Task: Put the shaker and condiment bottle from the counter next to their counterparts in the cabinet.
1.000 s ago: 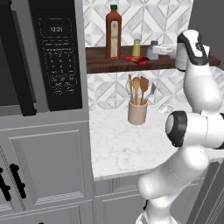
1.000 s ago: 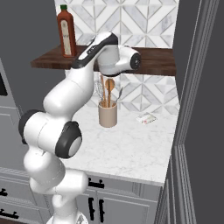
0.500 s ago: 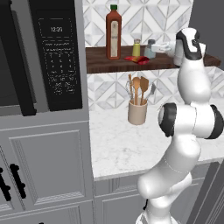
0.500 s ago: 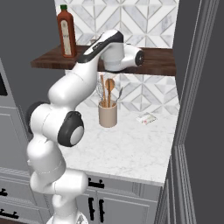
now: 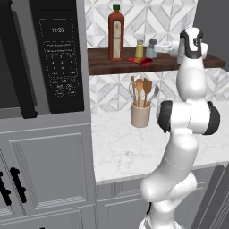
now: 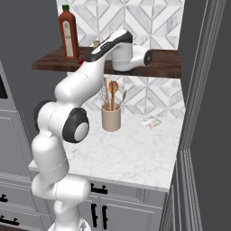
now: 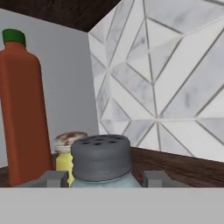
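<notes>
My gripper is shut on the teal shaker, whose grey cap sits between the fingertips. Seen from the left base, the gripper holds the shaker over the dark wooden cabinet shelf, just right of the yellow-green shaker. The tall red bottle with a green cap stands further left. In front of the shakers, the flat red condiment bottle lies on the shelf. The hand view puts the yellow-green shaker and the tall bottle close behind the held one. The shaker's base is hidden.
A utensil crock stands on the marble counter under the shelf. A small pale packet lies on the counter to the right. The black microwave is at the left; a dark wall panel closes the right side.
The hand has carried the shaker leftward along the shelf toward the yellow-green shaker, and the arm's elbow has swung in. The jaws stayed shut.
</notes>
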Robot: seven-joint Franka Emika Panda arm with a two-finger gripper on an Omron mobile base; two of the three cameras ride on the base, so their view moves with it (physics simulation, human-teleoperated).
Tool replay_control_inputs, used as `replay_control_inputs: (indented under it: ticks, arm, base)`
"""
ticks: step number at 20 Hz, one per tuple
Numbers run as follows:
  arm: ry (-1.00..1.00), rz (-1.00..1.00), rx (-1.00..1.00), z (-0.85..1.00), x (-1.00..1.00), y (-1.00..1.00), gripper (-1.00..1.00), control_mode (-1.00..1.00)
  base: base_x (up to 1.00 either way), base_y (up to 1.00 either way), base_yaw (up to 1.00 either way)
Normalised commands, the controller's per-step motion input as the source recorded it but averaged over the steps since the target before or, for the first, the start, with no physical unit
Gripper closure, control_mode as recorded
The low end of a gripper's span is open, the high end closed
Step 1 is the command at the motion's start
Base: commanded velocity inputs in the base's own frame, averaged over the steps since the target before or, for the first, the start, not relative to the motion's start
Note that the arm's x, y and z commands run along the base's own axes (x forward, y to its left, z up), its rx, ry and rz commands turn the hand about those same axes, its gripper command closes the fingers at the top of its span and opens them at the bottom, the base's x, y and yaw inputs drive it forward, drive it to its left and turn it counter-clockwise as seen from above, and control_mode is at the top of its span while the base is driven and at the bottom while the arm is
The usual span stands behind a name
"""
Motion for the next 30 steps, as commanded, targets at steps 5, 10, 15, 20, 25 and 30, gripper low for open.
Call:
replay_control_inputs:
  ticks: [5,10,15,20,25,30]
  arm:
    - [-0.03,0.03,0.00,-0.11,0.16,0.00,-1.00,-1.00]
    - [-0.02,0.01,0.00,-0.04,0.08,0.00,-1.00,-1.00]
    - [0.00,0.00,0.00,0.00,0.00,0.00,-1.00,-1.00]
    - [-0.01,0.00,0.00,-0.02,0.00,0.01,-1.00,-1.00]
    - [-0.01,0.00,0.00,-0.01,0.00,0.00,-1.00,-1.00]
    - [0.00,0.00,0.00,0.00,-0.07,-0.30,-1.00,-1.00]
  base:
    - [0.00,0.00,0.00]
    - [0.00,0.00,0.00]
    - [0.00,0.00,0.00]
    - [0.00,0.00,0.00]
    - [0.00,0.00,0.00]
    - [0.00,0.00,0.00]
